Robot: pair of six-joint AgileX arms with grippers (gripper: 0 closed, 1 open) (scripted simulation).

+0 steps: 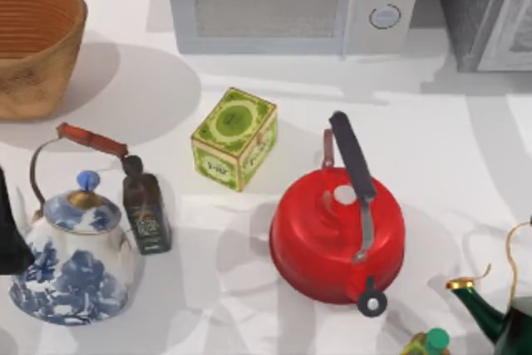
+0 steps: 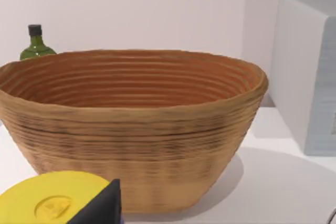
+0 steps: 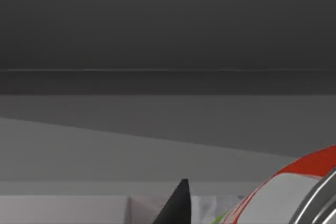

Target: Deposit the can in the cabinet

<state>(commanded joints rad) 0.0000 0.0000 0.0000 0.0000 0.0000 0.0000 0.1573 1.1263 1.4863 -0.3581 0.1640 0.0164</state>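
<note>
At the table's far right corner stood the cabinet, beside the microwave. My right wrist view faced a dim grey interior, with the can close against the camera, by one dark fingertip; whether my right claw was gripping it, I could not tell. My left arm sat parked near the basket.

We see a white table crossed by soft grey shadows, which suggests light from above. Behind it rises a plain pale wall, and a pale grey microwave stands against it.
</note>
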